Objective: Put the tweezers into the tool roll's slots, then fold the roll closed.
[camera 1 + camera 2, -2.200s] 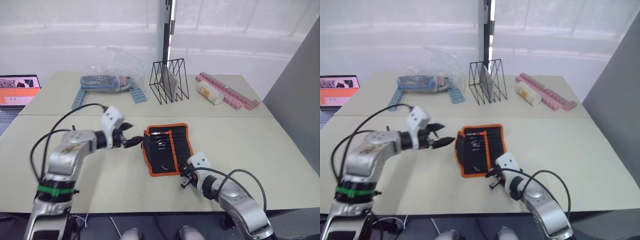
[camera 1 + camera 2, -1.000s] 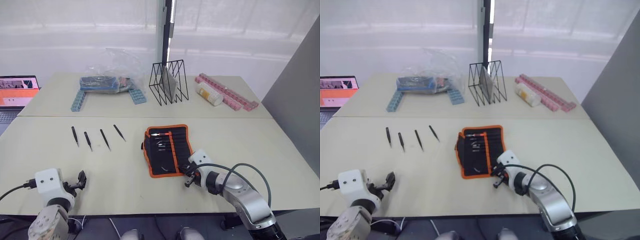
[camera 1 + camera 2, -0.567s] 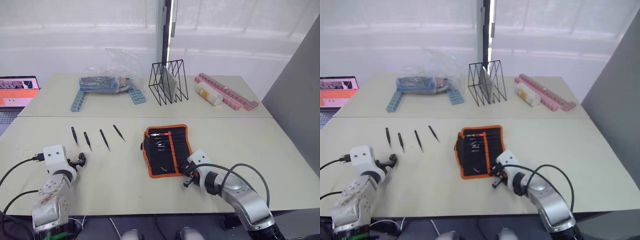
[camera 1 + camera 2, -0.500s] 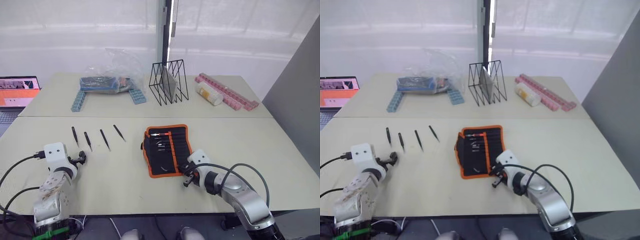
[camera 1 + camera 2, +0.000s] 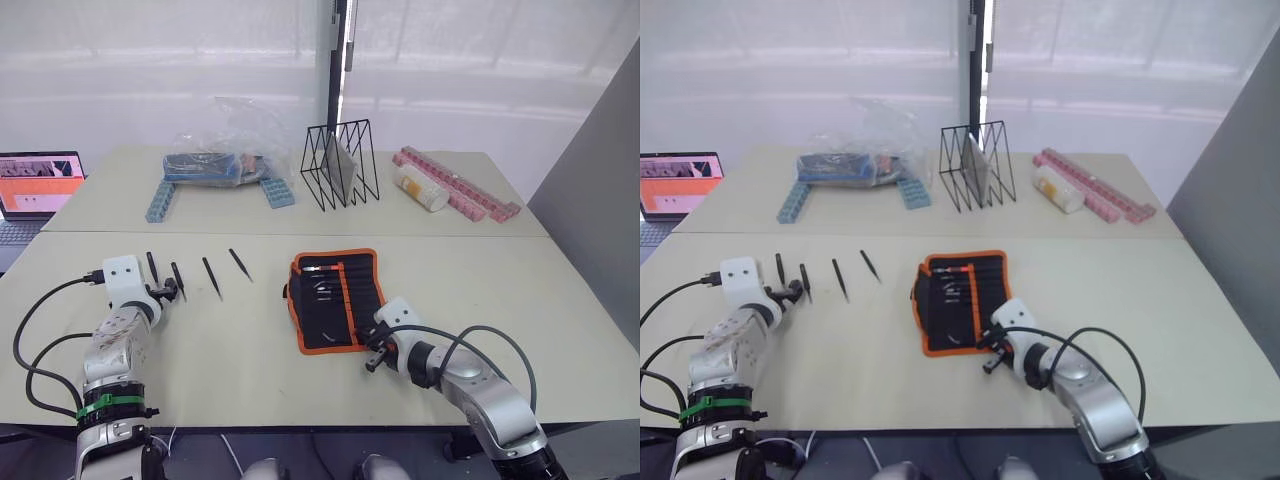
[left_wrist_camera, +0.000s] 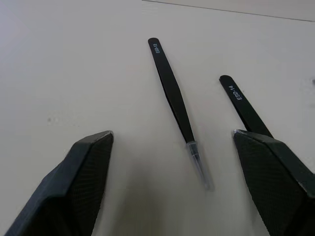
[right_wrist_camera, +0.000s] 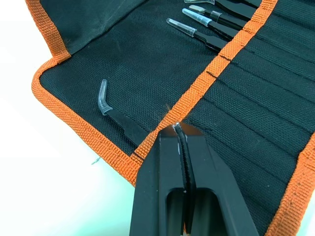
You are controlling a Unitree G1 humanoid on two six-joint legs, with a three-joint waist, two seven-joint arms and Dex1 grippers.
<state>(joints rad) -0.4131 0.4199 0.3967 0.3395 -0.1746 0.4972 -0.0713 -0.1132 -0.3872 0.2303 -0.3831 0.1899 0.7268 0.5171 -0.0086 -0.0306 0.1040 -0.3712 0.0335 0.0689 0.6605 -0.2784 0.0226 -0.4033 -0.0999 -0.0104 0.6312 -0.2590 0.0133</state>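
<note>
The tool roll [image 5: 335,300] lies open on the table's middle, black with orange trim, its slots [image 7: 246,93] running side by side. Several tweezers [image 7: 197,27] sit tucked in it, one with a bent tip [image 7: 118,118]. My right gripper [image 7: 178,135] is at the roll's near right corner, shut, its finger tips at the orange slot edge. Several loose tweezers [image 5: 211,277] lie in a row on the table to the left. My left gripper [image 6: 172,133] is open wide just before the leftmost ones, with one tweezer [image 6: 170,88] lying between its fingers.
At the back stand a black wire rack [image 5: 338,163], a clear plastic bag of items [image 5: 225,150], blue block strips [image 5: 158,198], pink strips [image 5: 455,183] and a pale cylinder [image 5: 418,187]. A laptop [image 5: 35,185] sits at the far left.
My left arm left the roll, dropped to the near table edge, then moved forward to the loose tweezers with its gripper open. The right gripper has stayed at the roll's corner.
</note>
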